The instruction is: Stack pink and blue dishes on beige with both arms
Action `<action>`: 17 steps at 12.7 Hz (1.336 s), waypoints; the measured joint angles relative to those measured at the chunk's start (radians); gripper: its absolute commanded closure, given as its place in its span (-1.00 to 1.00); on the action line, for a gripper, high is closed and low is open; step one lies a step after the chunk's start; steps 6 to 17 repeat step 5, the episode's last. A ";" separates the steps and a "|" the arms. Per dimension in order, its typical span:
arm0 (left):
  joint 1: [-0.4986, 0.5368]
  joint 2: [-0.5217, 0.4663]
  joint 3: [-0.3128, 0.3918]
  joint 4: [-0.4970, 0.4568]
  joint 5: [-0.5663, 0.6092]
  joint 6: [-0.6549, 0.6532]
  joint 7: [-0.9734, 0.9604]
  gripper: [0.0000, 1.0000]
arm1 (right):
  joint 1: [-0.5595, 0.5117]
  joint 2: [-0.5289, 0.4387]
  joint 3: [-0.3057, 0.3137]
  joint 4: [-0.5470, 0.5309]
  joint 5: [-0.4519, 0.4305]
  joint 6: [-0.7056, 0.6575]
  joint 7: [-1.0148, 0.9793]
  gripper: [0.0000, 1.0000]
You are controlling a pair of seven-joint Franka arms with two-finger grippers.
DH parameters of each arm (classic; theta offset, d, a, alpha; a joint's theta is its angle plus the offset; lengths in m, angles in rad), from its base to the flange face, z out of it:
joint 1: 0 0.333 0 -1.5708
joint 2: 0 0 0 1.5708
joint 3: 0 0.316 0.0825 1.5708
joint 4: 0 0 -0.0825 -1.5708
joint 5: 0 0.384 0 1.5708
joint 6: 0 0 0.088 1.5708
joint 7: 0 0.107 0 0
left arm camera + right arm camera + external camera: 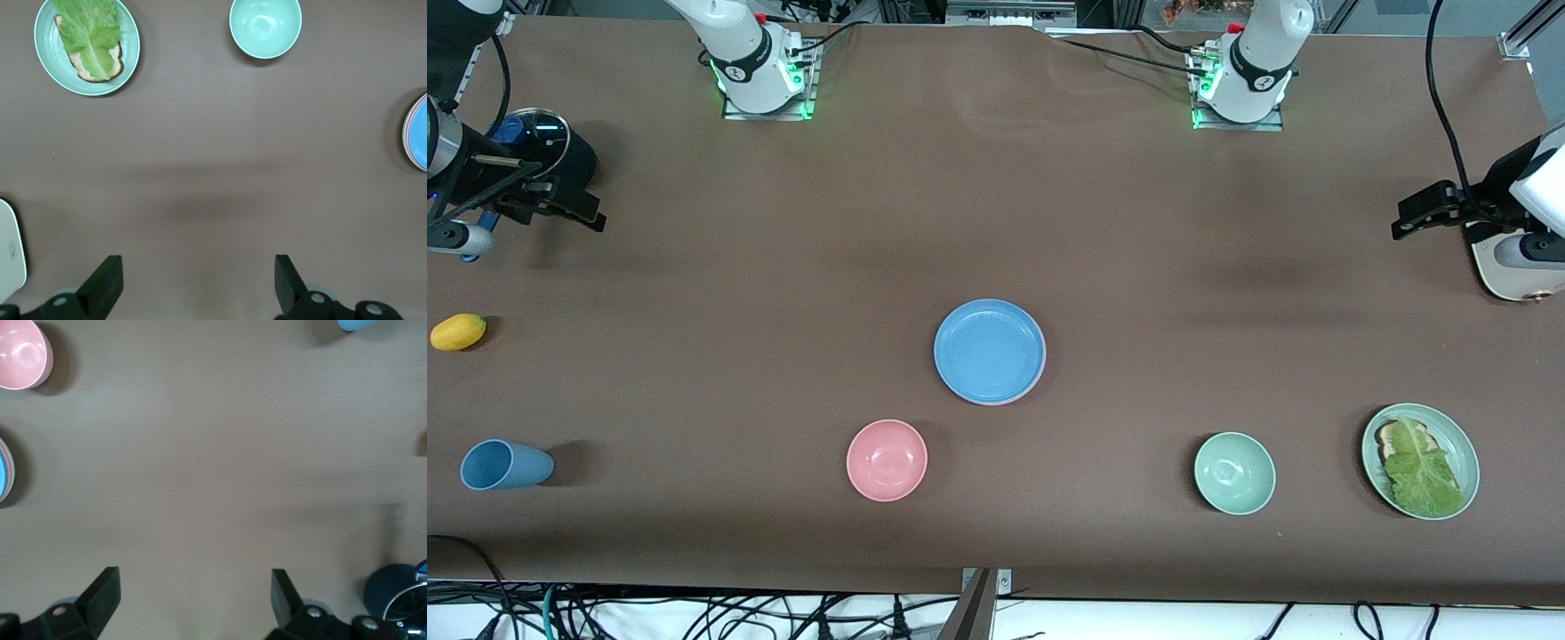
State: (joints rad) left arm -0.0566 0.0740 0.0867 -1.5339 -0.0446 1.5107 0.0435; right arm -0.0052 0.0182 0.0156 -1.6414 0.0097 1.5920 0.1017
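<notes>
The sky blue plate (989, 351) lies on top of a stack in the middle of the table. In the left wrist view the blue plate (419, 137) has a thin pink rim (405, 130) of the pink plate showing under its edge. The beige plate is hidden beneath. My left gripper (1405, 220) hangs open and empty over the left arm's end of the table, seen as (199, 280) over bare cloth. My right gripper (591, 213) hangs open and empty over the right arm's end, seen as (195, 593). Both arms wait apart from the stack.
A pink bowl (887, 460), a green bowl (1234, 473) and a green plate (1463, 440) with lettuce stand nearer the front camera. A blue cup (505, 464) lies on its side, with a yellow fruit (458, 332) and a dark lidded pot (551, 147) at the right arm's end.
</notes>
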 measured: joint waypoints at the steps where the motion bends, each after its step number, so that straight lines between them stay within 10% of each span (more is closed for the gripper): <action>1: 0.000 0.000 0.000 0.000 0.000 0.000 0.000 -1.00 | -0.002 0.000 0.005 0.000 0.000 0.000 0.000 -1.00; 17: 0.000 0.000 0.000 0.000 0.000 0.001 0.019 -1.00 | -0.005 0.000 0.007 0.000 0.000 0.000 0.000 -1.00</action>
